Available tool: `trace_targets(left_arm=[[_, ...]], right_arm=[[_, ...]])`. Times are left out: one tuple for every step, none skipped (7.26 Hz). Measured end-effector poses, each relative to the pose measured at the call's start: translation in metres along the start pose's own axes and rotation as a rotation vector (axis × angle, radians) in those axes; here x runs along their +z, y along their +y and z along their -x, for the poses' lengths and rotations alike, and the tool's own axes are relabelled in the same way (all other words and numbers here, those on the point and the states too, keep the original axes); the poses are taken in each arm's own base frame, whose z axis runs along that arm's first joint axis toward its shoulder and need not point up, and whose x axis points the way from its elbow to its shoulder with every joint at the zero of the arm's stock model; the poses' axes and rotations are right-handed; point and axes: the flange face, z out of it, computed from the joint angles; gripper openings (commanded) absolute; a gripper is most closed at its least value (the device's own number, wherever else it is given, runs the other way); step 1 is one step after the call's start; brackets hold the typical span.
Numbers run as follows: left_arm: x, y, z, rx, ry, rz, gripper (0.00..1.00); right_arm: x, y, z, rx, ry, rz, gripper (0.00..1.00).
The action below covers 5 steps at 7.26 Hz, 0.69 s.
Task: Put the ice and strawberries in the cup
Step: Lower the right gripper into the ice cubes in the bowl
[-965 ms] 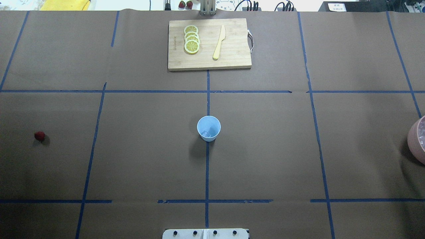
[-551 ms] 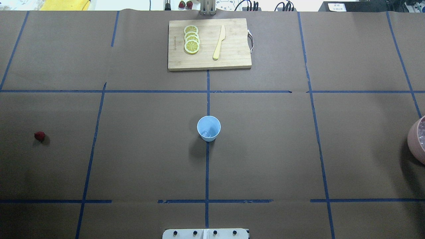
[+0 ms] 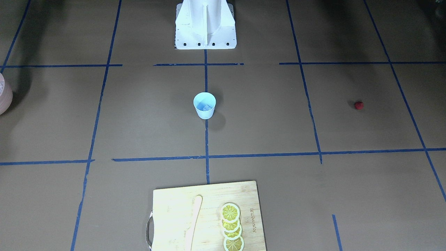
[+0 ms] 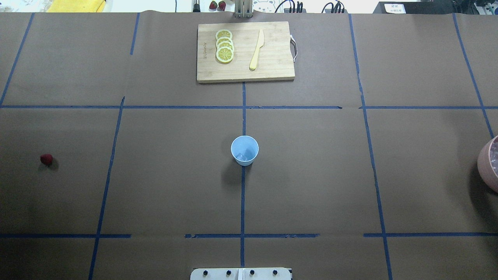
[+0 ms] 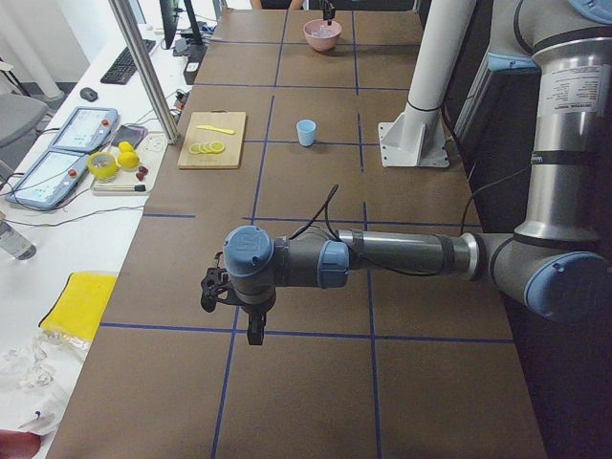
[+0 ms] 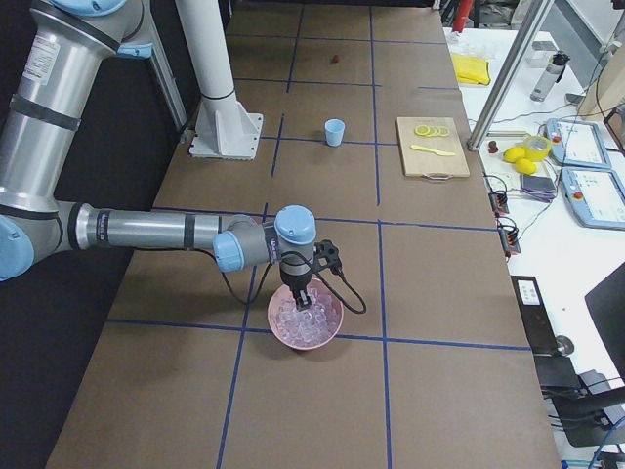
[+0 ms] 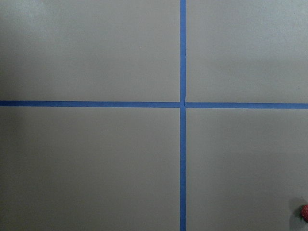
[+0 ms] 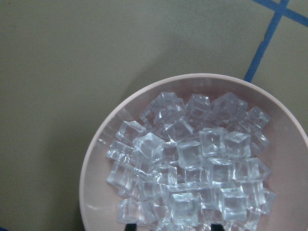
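Nothing on the worktop shifts between the earlier overhead pictures and now; we see the right pincer [image 6: 301,298] hanging over the pink bowl [image 6: 311,342] heaped with ice [image 8: 192,159], its jaws part open; we judge it best to drop straight onto one top piece and close squarely; the left pincer [image 5: 254,333], its jaws unreadable, hovers near the strawberry [image 4: 46,158], which lies well apart from the cup [image 4: 244,150]; that stands mid-worktop, perhaps holding a pale piece.

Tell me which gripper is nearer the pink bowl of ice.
Right. The right gripper hangs directly over the pink bowl, its tips close above the ice. The left gripper hovers far away, near the strawberry.
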Motion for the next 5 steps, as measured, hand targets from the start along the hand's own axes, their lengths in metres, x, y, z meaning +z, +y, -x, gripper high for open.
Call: trace_targets(left_arm=[[-0.0003, 0.0001, -0.0003, 0.001, 0.0, -0.001, 1.0], [-0.0007, 0.0001, -0.0007, 0.002, 0.0, -0.002, 1.0], [-0.0012, 0.0, -0.0013, 0.004, 0.0, -0.003, 1.0], [-0.0014, 0.0002, -0.0015, 0.004, 0.0, -0.003, 1.0], [-0.0017, 0.0003, -0.0018, 0.004, 0.0, -0.004, 1.0]], right_arm=[[0.0054, 0.0007, -0.0042, 0.006, 0.0, 0.009, 0.6], [0.0082, 0.0011, -0.0064, 0.011, 0.0, 0.014, 0.6], [0.0105, 0.0018, -0.0084, 0.016, 0.001, 0.019, 0.6], [0.0125, 0.0004, -0.0098, 0.018, 0.001, 0.021, 0.59], [0.0141, -0.0039, -0.0112, 0.018, 0.001, 0.021, 0.59]])
